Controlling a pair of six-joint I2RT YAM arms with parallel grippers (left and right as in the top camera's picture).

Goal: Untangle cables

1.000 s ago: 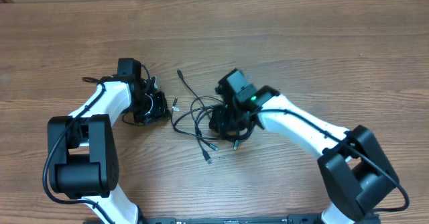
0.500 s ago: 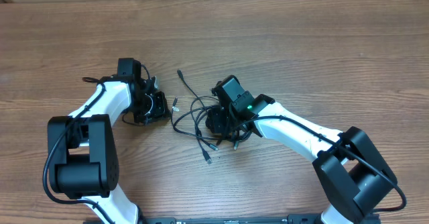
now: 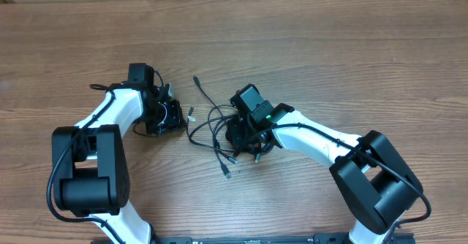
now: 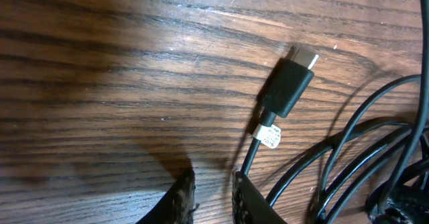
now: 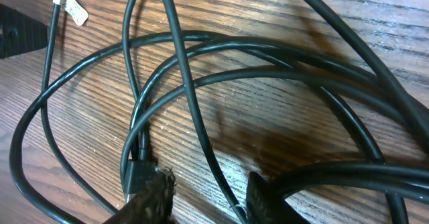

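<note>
The right claw sits low on the tangle with its fingers parted. One black strand runs through the gap between them, and it is not pinched by either side. A small black plug lies just beside the left-hand finger. Around the claw, the cables cross one another in several loose loops on the wood. A white tag sits on one strand at the far left of the right wrist view.

The left claw rests close to the worktop with only a narrow gap between its fingertips, and bare wood shows in that gap. A cable ending in a black, silver-tipped plug, with a small white label below it, runs down to the tip of the right-hand finger. I cannot tell whether that finger pins it.

From overhead, the cables lie bunched near the middle of the worktop. The right claw is on the right side of the bunch, and the left claw is just left of it. One loose end trails to the far side. Another loose end points to the near side.
</note>
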